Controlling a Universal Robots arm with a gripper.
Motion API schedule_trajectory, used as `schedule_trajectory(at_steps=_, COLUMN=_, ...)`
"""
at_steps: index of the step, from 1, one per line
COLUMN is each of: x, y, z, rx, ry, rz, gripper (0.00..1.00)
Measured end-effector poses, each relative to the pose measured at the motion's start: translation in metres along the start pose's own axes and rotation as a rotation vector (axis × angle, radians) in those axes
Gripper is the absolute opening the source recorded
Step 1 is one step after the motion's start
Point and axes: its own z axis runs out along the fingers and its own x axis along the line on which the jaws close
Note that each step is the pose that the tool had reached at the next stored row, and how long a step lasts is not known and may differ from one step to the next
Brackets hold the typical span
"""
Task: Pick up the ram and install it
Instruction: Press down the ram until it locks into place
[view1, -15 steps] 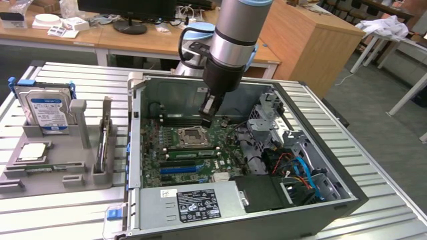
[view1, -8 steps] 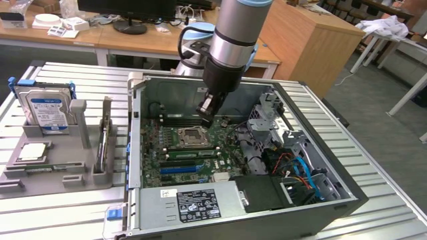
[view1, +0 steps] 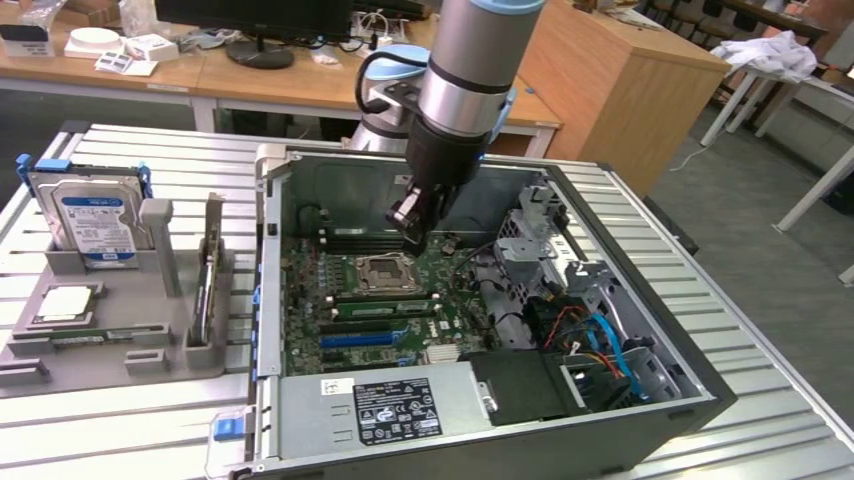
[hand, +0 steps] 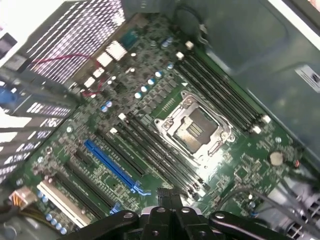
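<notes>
My gripper (view1: 408, 232) hangs inside the open computer case (view1: 694, 390), well above the motherboard (view1: 340, 330) toward the near side of the CPU socket (view1: 387, 270). Its fingers are shut with nothing between them. In the wrist view the gripper (hand: 168, 194) is over the long black memory slots (hand: 160, 150) beside the CPU socket (hand: 195, 127). What looks like the ram (view1: 206, 290), a thin stick on edge, stands in the grey holder tray (view1: 94, 365) at the exterior view's left, well away from the gripper.
The tray also holds a blue-labelled hard drive (view1: 96, 225) and a square chip (view1: 63, 305). Inside the case are a blue slot (hand: 112, 165), a power supply (view1: 387, 410), a drive cage (view1: 534, 235) and coloured cables (view1: 601, 345). The arm reaches in from above through the case's open side.
</notes>
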Motion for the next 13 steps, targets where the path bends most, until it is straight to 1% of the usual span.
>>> schedule_trajectory(at_steps=6, x=0.0002, y=0.0002, z=0.0006, rx=0.0030, ry=-0.0044, rz=0.104, gripper=0.11)
schedule_trajectory(at_steps=13, x=0.0001, y=0.0003, z=0.0006, rx=0.0032, ry=-0.0046, rz=0.108, gripper=0.11)
